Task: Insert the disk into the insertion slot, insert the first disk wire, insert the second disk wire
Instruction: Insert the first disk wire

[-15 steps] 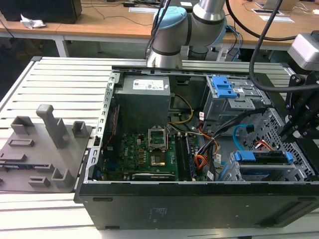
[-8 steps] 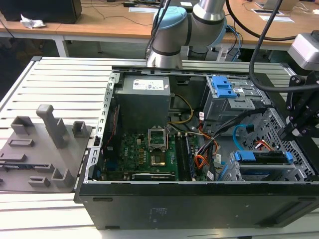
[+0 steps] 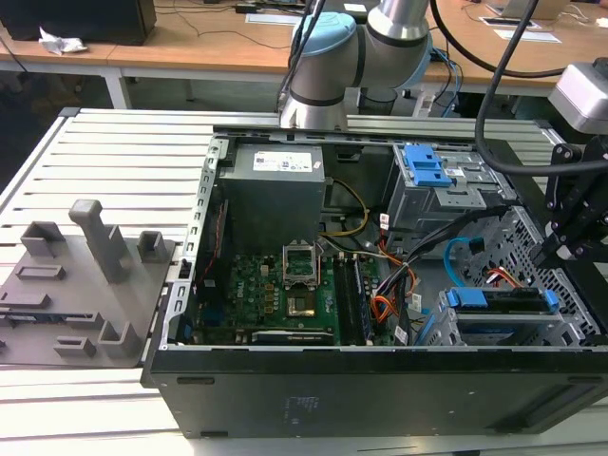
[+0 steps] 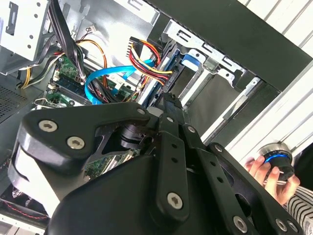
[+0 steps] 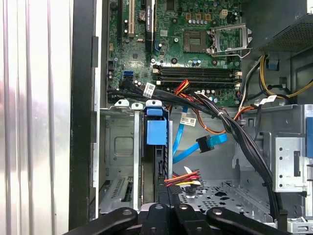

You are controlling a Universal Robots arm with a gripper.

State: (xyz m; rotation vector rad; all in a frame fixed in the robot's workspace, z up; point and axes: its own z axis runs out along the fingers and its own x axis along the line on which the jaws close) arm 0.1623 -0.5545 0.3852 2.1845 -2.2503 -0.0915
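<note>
1 of 3 steps looks done: the disk (image 3: 499,300) sits in the insertion slot (image 3: 568,318). Now the gripper (image 5: 167,205) clamps narrowly on the first disk wire (image 5: 185,177) (second disk wire (image 5: 208,144) hangs loose).

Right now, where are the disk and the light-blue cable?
disk (image 5: 156,132), first wrist view, on its blue carrier's end.
light-blue cable (image 5: 178,137), first wrist view, on its flat middle stretch.

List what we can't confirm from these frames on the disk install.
Disk label and seating depth: first wrist view, edge-on, one end behind the gripper.
First disk wire plug: exterior view, too small to tell if seated.
Insertion slot interior: second wrist view, gripper body blocks it.
</note>
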